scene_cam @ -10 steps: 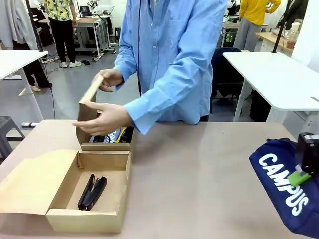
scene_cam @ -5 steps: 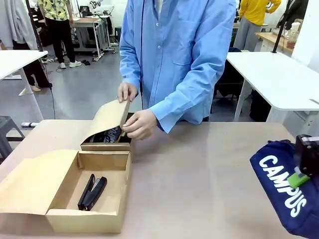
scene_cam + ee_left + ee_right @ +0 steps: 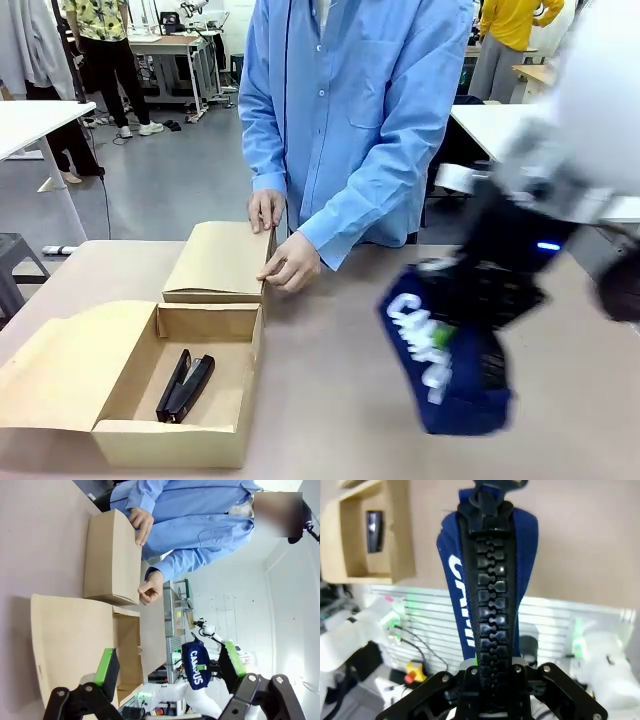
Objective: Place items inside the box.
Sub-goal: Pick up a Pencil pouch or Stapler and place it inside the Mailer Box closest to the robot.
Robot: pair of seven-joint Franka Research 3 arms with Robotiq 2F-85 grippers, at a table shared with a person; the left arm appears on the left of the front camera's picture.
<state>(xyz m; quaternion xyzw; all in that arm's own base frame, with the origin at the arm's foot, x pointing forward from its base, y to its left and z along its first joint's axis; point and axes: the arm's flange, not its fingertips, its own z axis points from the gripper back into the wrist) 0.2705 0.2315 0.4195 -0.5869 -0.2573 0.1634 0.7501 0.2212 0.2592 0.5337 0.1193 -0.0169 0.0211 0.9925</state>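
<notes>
Showing the right pincer (image 3: 447,338) clamped shut on a navy pencil case (image 3: 445,362) with white "CAMPUS" lettering, right of centre over the counter (image 3: 340,400). The arm and the case are blurred in the front view, and whether the case touches the counter cannot be told. In the right wrist view the case (image 3: 487,580) rises lengthwise out of the right pincer (image 3: 489,666), its heavy black zip facing the camera and its pull tab at the top end.

At the near left of the counter stands an open box (image 3: 178,442), its lid flap laid out flat to the left. A black stapler (image 3: 185,386) lies on its floor, near the front wall. The case is well apart from this box, to its right.

Just behind the open box and touching it sits a closed box (image 3: 220,260). A person in a blue shirt (image 3: 350,110) stands at the far side with both hands on that box: one hand (image 3: 266,210) on the far right corner of the lid, the other hand (image 3: 292,265) against its right edge.

In the left wrist view the left pincer (image 3: 169,661) stands wide open with nothing between its green pads (image 3: 106,662), above the lid flap of the open box (image 3: 70,645).
</notes>
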